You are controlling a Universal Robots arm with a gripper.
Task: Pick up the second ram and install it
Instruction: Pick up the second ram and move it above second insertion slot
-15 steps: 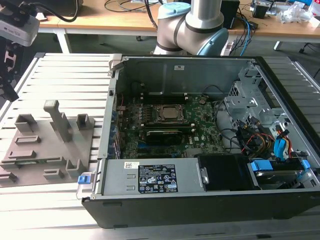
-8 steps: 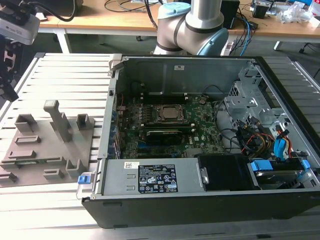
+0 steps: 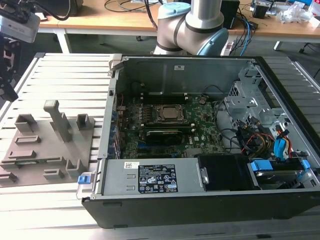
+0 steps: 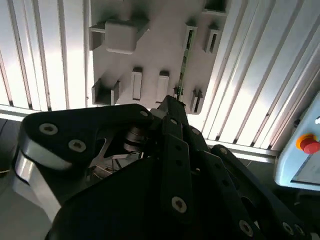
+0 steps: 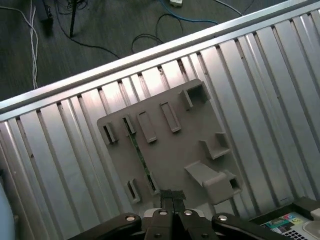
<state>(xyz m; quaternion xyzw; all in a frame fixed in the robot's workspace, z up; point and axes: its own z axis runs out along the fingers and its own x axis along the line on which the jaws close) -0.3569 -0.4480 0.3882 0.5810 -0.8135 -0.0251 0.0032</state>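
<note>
The second ram (image 5: 141, 156) is a thin green stick standing on edge in a slot of the grey holder tray (image 5: 190, 135). In the second wrist view the ram (image 4: 184, 57) shows as a narrow green line in the tray (image 4: 150, 30). My gripper (image 5: 172, 196) hovers above the tray, high over the middle part of the stick, with its black fingers together and nothing between them. Its fingertips (image 4: 171, 104) point down at the tray. In the exterior view the tray (image 3: 50, 150) lies to the left of the open computer case.
The open computer case (image 3: 200, 200) holds the green motherboard (image 3: 200, 120), its memory slots (image 3: 167, 135) and loose cables at the exterior view's right. The ribbed metal table (image 3: 65, 80) carries both. A pendant with a red button (image 4: 309, 144) lies near the table's edge.
</note>
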